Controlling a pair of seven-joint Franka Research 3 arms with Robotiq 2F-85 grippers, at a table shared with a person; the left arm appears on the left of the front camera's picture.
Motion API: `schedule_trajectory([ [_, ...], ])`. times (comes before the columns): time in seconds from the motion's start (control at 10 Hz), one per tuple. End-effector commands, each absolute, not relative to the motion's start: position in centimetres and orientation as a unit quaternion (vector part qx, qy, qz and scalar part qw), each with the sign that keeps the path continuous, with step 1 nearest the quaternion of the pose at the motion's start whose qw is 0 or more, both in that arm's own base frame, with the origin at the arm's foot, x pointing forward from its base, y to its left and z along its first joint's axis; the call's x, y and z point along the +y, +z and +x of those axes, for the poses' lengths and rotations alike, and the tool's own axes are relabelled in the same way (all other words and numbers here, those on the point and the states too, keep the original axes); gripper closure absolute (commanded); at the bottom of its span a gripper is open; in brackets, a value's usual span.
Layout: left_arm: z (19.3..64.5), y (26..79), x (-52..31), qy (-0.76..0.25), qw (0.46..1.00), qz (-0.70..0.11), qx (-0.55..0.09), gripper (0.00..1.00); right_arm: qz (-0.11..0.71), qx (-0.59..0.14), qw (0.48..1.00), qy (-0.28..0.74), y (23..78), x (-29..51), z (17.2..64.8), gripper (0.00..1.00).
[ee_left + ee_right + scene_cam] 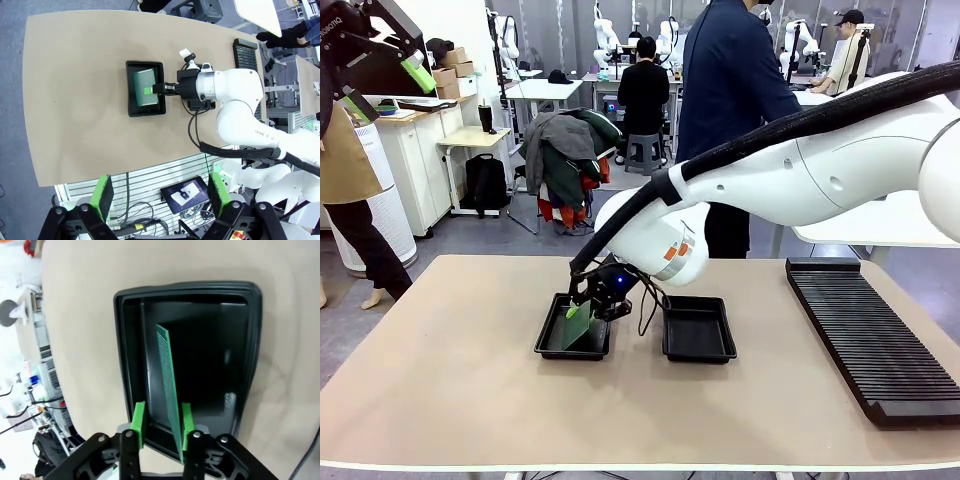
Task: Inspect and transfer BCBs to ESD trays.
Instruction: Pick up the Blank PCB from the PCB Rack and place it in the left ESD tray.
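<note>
Right wrist view shows the right tool [162,416] half-open, loosely straddling a BCB [167,370] in a tray [254,330].

Two trays sat side by side near the middle of the table [450,390], the left tray [546,346] and the right tray [699,357] just apart. The rack [870,340] lay well to their right, by the table's right edge. A BCB [580,326] stood tilted on edge inside the left tray, between the parted jaws of the right gripper [162,407], seemingly leaning against one of them.
</note>
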State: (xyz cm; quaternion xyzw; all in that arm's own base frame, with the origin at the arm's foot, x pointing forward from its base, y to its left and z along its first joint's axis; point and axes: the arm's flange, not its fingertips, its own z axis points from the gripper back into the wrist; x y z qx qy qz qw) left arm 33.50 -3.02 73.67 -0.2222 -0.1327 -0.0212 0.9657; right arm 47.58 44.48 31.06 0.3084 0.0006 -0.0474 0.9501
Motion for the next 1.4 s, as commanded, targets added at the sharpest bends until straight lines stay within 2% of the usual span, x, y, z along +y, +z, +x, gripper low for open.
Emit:
schedule_trajectory([
  [0.0, 33.4, 73.6, -2.9, -0.020, 0.965, -0.223, -0.134, 0.00, 0.261, 0.008, 0.964, -0.048, 33.3, 46.1, 48.2, 0.52],
  [0.5, 33.4, 73.6, -2.9, -0.020, 0.965, -0.223, -0.134, 0.00, 0.115, 0.017, 0.993, -0.035, 37.8, 47.8, 47.7, 0.03],
  [0.6, 33.4, 73.6, -2.9, -0.020, 0.965, -0.223, -0.134, 0.00, 0.091, 0.018, 0.995, -0.037, 38.7, 47.8, 47.4, 0.00],
  [0.9, 33.4, 73.6, -2.9, -0.020, 0.965, -0.223, -0.134, 0.00, 0.053, 0.025, 0.998, -0.038, 39.6, 47.5, 46.9, 0.00],
  [1.3, 33.4, 73.6, -2.9, -0.020, 0.965, -0.223, -0.134, 0.00, 0.066, 0.032, 0.997, -0.029, 39.7, 47.0, 46.9, 0.00],
])
